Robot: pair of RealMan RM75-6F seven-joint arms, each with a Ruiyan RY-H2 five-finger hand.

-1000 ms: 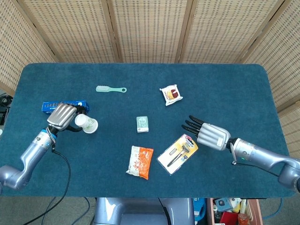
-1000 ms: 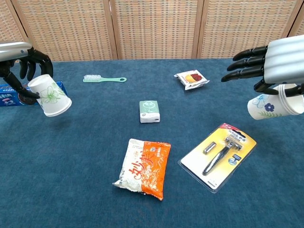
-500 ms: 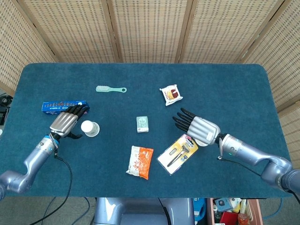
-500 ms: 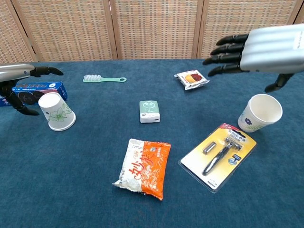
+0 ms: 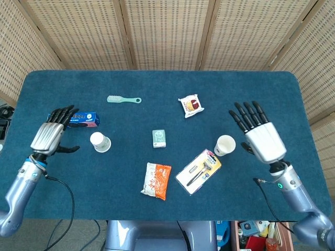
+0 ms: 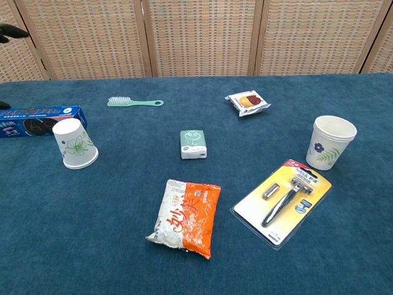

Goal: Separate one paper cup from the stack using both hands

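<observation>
Two paper cups stand apart on the blue table. One cup (image 5: pixel 99 141) (image 6: pixel 75 144) with a green flower print rests upside down at the left. The other cup (image 5: pixel 225 145) (image 6: pixel 331 142) stands upright at the right, mouth up. My left hand (image 5: pixel 51 135) hovers left of the upturned cup, fingers spread, holding nothing; only a fingertip of it shows at the left edge of the chest view. My right hand (image 5: pixel 260 134) hovers right of the upright cup, fingers spread wide and empty. Neither hand touches a cup.
A blue biscuit box (image 5: pixel 78 119) lies beside the left hand. A green brush (image 5: pixel 123 99), a snack packet (image 5: pixel 191 105), a small green box (image 5: pixel 159 138), an orange bag (image 5: pixel 157 180) and a razor pack (image 5: pixel 199 171) lie across the table (image 5: pixel 157 83).
Both hands have let go of their cups and pulled outward and up, the left to the left, the right to the right. The cups stay where they were set down.
</observation>
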